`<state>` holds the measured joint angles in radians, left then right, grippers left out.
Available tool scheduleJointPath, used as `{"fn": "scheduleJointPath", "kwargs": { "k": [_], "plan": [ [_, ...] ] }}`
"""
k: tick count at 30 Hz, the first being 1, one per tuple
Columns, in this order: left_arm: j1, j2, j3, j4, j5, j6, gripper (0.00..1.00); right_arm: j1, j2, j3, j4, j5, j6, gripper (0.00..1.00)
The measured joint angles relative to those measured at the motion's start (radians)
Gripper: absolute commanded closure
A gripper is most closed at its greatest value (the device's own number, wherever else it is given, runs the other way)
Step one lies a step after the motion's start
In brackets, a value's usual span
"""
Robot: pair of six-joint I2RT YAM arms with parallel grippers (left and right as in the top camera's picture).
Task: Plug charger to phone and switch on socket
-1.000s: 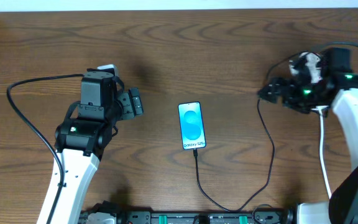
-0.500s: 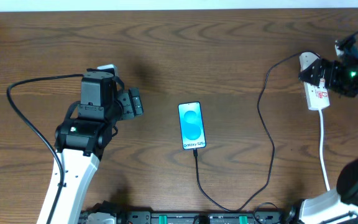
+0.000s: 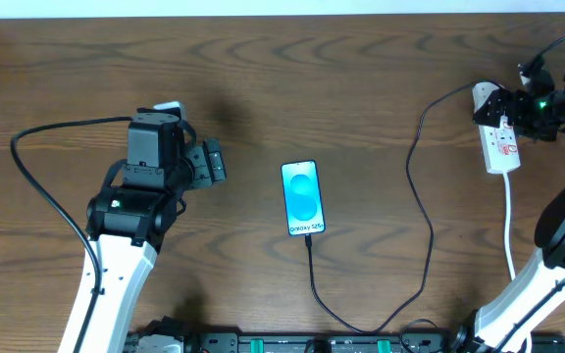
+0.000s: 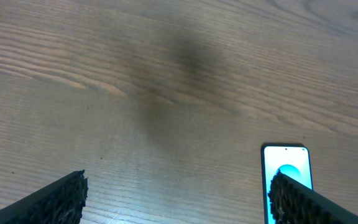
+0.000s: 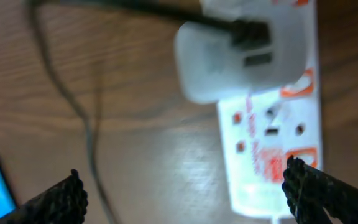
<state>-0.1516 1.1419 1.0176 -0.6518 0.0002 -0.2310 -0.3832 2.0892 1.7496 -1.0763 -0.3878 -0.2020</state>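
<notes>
The phone [image 3: 302,198] lies face up mid-table, its blue screen lit. The black charger [image 3: 422,211] cable runs from the phone's near end, loops by the front edge and climbs to the white socket [image 3: 501,145] at the right. In the right wrist view the cable enters a white adapter [image 5: 225,62] seated in the socket [image 5: 272,130], which has orange-red switches. My right gripper [image 3: 496,106] hangs open over the socket's far end, empty [image 5: 185,193]. My left gripper [image 3: 210,162] is open left of the phone [image 4: 286,167], with bare wood between its fingers [image 4: 61,199].
The socket's white cord [image 3: 509,230] trails toward the front edge. A black arm cable [image 3: 42,176] loops at the left. The table's back edge [image 3: 282,14] runs along the top.
My right arm has swung right and back, off the socket's middle, uncovering the strip. The left arm, phone and charger cable have not moved.
</notes>
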Motion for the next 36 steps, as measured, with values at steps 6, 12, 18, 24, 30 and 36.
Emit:
{"fn": "scheduleJointPath", "kwargs": {
  "k": [6,12,18,24,30,36],
  "plan": [
    [0.000,0.000,0.000,0.000,0.000,0.000,0.07,0.000,0.023,0.002,0.129,0.035,-0.003,0.01],
    [0.000,0.000,0.000,0.000,0.000,0.000,0.07,0.000,0.032,0.002,0.164,0.046,-0.003,0.01],
    [0.000,0.000,0.000,0.000,0.000,0.000,0.07,0.000,0.032,-0.003,0.206,0.047,-0.003,0.01],
    [0.000,0.000,0.000,0.000,0.000,0.000,0.07,0.000,0.032,-0.077,0.268,0.047,0.003,0.01],
    [0.000,0.000,0.000,0.000,0.000,0.000,0.07,0.000,0.032,-0.170,0.315,0.041,0.015,0.01],
    [0.000,0.000,0.000,0.000,0.000,0.000,0.07,-0.006,0.032,-0.180,0.332,0.036,0.016,0.01]
  ]
}}
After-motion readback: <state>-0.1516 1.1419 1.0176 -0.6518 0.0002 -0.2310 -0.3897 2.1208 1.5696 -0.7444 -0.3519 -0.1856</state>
